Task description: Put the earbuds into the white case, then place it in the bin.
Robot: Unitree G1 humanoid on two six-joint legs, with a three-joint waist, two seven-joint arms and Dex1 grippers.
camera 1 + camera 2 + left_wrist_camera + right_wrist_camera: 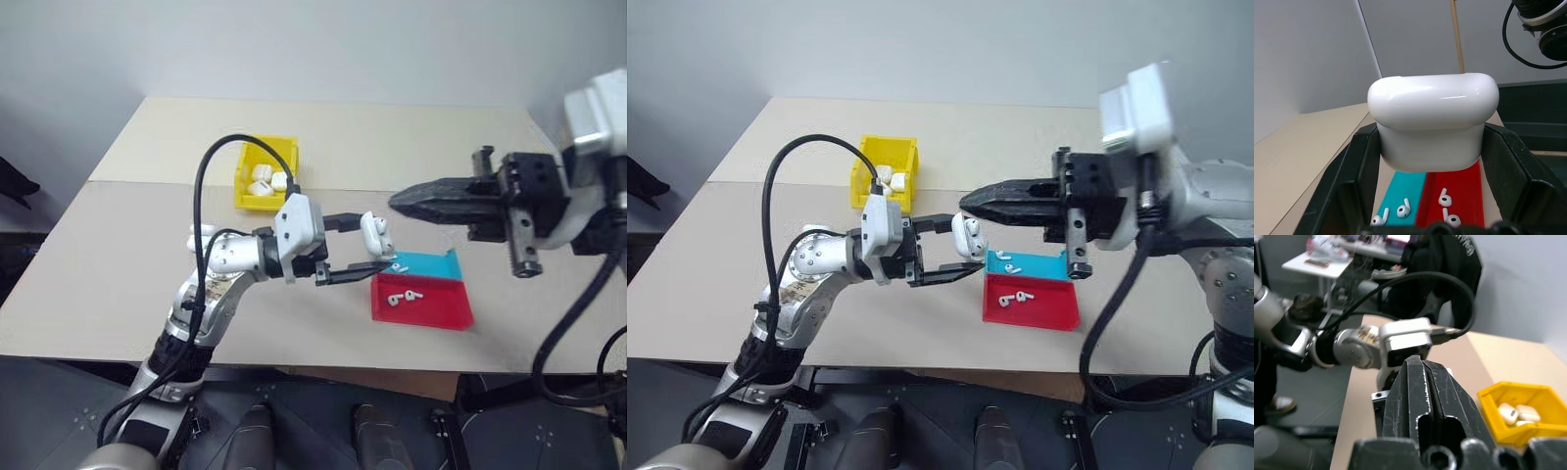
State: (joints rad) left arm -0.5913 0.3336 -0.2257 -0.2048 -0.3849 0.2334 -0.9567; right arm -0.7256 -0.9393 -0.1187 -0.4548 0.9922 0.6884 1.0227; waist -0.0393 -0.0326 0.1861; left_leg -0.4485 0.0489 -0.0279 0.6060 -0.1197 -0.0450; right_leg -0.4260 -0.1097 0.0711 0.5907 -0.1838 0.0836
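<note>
We note our left gripper (355,247) pinching the white case (374,234), glossy, rounded, lid open, above the counter (118,274). Our right gripper (397,202) is pressed together, empty, just beyond. Farther back, the yellow bin (282,150) holds similar cases.

My two head cameras sit high, looking forward and down over the worktop (118,245); both take in the same spread, offset slightly sideways, so the yellow bin (265,172), red tray (423,302) and blue tray (423,263) land further left in the right eye. My left wrist camera looks along its own fingers (1352,186), very close on the white case (1433,122), trays below and beyond. My right wrist camera looks along its pressed-together fingers (1427,401) toward my left arm, the bin off to one side, room furniture behind. The two head views share the middle of the worktop around the trays and bin.
</note>
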